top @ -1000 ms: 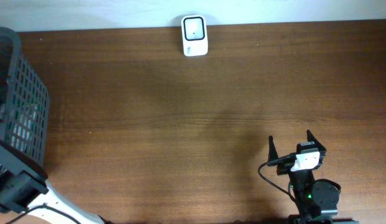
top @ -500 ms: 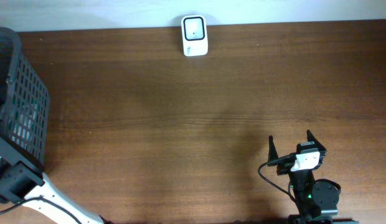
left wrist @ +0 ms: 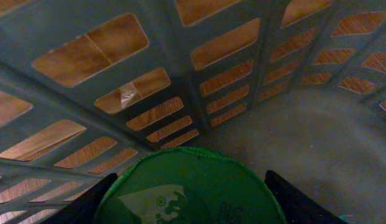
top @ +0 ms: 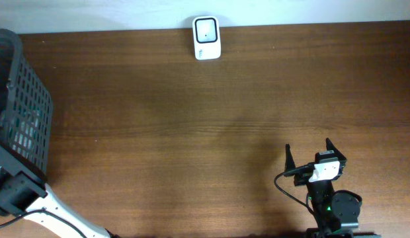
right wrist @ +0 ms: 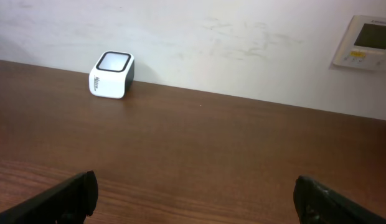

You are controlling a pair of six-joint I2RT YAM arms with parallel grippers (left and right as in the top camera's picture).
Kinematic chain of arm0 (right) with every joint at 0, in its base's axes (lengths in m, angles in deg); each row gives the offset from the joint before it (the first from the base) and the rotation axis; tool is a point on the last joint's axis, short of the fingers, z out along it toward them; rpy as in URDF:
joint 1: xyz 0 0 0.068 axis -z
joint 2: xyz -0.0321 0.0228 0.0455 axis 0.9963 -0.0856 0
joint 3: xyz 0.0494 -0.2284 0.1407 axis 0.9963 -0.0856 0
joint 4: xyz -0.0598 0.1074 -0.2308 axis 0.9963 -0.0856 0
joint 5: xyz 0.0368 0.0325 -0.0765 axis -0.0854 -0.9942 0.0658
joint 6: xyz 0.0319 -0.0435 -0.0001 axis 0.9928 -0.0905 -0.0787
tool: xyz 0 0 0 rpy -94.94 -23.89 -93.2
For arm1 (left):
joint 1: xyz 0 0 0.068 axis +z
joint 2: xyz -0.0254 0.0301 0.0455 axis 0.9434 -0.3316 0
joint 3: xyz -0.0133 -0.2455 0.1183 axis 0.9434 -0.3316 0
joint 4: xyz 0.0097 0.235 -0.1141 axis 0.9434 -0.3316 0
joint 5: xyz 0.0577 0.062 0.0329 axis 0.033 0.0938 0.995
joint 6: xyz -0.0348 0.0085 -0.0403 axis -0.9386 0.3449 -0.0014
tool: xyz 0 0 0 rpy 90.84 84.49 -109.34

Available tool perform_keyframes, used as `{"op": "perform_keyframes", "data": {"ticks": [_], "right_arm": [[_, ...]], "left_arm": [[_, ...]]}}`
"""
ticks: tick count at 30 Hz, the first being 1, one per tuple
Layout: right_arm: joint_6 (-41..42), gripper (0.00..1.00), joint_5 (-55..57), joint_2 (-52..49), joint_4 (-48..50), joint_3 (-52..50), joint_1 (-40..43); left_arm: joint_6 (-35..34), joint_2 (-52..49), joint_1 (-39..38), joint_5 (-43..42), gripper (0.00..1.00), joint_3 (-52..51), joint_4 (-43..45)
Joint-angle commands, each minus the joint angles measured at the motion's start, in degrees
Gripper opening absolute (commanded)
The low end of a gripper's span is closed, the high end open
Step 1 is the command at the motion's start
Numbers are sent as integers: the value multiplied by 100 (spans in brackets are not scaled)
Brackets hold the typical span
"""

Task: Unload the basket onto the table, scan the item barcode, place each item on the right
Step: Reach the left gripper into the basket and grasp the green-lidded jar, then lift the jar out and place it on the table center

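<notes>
Item point(left wrist: 190, 186), green-topped, cropped between left fingers point(left wrist: 87, 208) in basket point(left wrist: 174, 37), grip unclear; right fingers point(right wrist: 62, 199) wide apart, empty.

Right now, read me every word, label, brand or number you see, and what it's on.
Nothing reads clearly enough to quote.
Barcode scanner: small dark logo on its white side, too small to read.
Wall control panel: print above its screen, blurred.
Green round item in the basket: pale graphic and faint marks, no legible words.
</notes>
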Motion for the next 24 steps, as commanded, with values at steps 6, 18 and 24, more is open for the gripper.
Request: {"op": "perform_keyframes", "data": {"ticks": [6, 18, 24], "right_arm": [[0, 98, -9, 33, -4, -46, -20], [0, 98, -9, 33, -4, -46, -20], [0, 98, -9, 33, -4, -46, -20]], "left_arm": [[-2, 1593, -203, -76, 62, 59, -26], [24, 4033, -1954, -1108, 60, 59, -243], [20, 4131, -3591, -1104, 63, 50, -1224]]}}
